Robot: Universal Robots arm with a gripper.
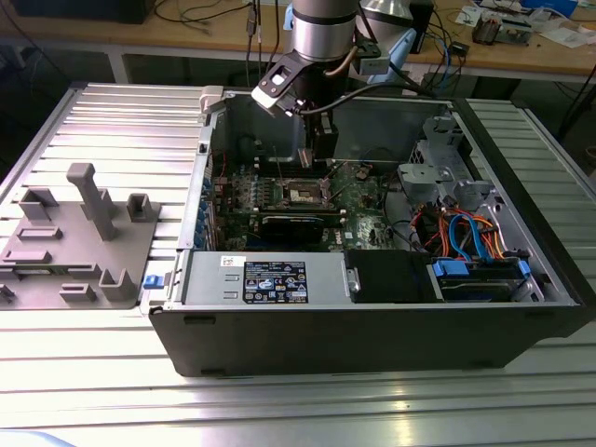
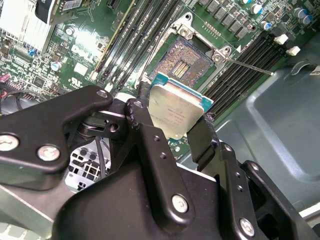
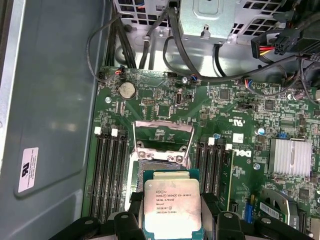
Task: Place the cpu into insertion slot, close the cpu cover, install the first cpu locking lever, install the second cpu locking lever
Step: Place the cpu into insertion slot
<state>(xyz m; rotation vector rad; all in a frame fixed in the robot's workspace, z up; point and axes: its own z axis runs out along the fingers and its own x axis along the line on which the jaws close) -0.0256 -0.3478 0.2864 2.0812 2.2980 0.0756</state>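
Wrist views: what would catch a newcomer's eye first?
The silver-topped cpu, gripped by the end effector, hangs close to the open insertion slot on the green board. In the first wrist view, the cpu cover stands flipped up at the slot.

The slot (image 2: 186, 60) is lying open and bare under the gripper (image 2: 172, 119) carrying the cpu (image 2: 175, 107). Taking the exterior view as the clock, the raised cover (image 3: 162, 134) is standing at the slot's 3 o'clock. Memory slots (image 3: 107, 170) are flanking 12 and 6, and a black card (image 1: 296, 223) is crowding 6 beyond them.
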